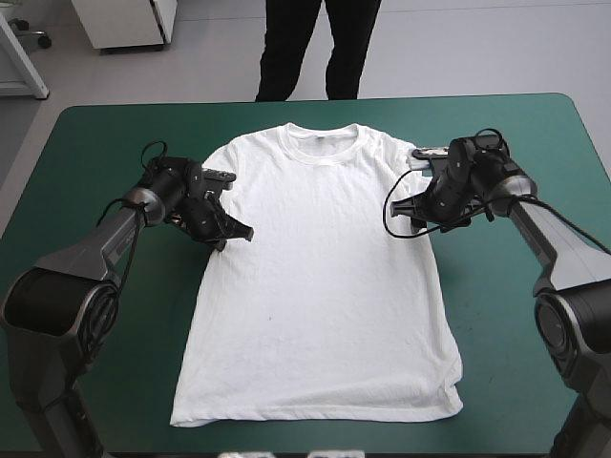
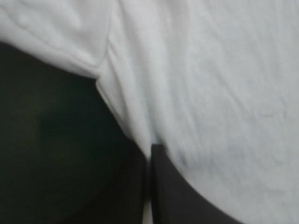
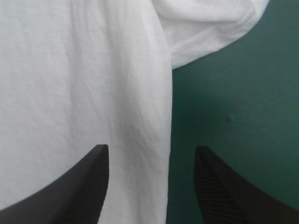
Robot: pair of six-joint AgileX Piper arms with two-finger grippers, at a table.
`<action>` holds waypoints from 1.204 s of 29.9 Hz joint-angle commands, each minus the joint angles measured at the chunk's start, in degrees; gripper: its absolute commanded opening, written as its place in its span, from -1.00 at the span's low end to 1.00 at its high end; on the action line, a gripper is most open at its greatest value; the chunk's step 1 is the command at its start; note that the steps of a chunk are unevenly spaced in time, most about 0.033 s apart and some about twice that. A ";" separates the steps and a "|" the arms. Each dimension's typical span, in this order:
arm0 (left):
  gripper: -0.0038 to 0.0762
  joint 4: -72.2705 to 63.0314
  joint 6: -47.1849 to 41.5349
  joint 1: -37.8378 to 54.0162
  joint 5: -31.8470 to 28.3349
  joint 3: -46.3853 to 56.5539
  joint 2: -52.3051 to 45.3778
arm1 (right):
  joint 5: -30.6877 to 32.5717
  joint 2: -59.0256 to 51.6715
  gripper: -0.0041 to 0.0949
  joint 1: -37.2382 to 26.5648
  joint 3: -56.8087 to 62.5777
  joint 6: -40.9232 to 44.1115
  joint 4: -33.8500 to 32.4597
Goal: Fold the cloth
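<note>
The white T-shirt (image 1: 320, 277) lies spread flat on the teal-green cover, collar toward the far edge and hem toward the near edge. My left gripper (image 1: 239, 234) sits at the shirt's left side edge just below the sleeve. In the left wrist view its black fingers (image 2: 168, 186) are pressed together with a thin strip of white cloth between them, under the sleeve (image 2: 56, 32). My right gripper (image 1: 406, 215) is at the shirt's right side edge below the other sleeve (image 3: 205, 23). It (image 3: 152, 149) is open and straddles that edge, one finger over cloth, one over the cover.
Bare teal-green cover (image 1: 496, 334) lies on both sides of the shirt and in a narrow band at the near edge. The arms reach in from the left and right sides of the table.
</note>
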 commanded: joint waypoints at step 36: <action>-0.93 -2.10 1.11 -0.78 2.40 -11.39 -11.82 | 1.85 -5.83 -0.95 -0.36 -15.60 -3.01 -2.07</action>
